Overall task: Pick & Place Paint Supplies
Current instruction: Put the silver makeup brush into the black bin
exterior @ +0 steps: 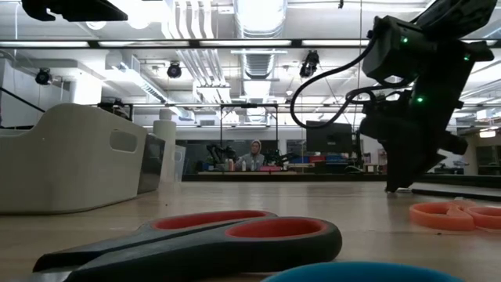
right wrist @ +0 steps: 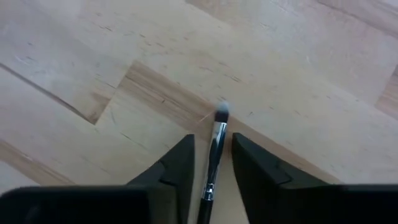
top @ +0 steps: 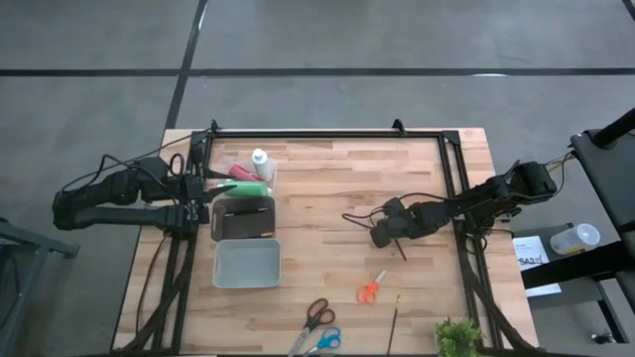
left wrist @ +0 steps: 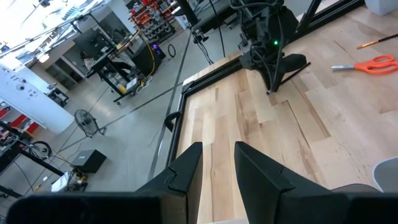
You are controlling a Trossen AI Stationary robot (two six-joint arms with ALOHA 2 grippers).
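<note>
Scissors (exterior: pixel 196 239) lay closest in the low view, unused. Right gripper (right wrist: pixel 211 168) hung low over the table (top: pixel 337 178), fingers narrowed around a brush (right wrist: pixel 217 140), still closing and not pinching it yet. Best to squeeze firmly, lift straight, and keep the bristles ahead of the fingertips. Left gripper (left wrist: pixel 217 168) waited far across, fingers slightly apart, holding nothing.

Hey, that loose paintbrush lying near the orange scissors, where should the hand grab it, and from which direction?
Probably mid-handle on the paintbrush, coming straight down from above and closing across its narrow width. It is thin and lies flat on the table, apart from the orange scissors, so a sideways approach has nothing to catch.
</note>
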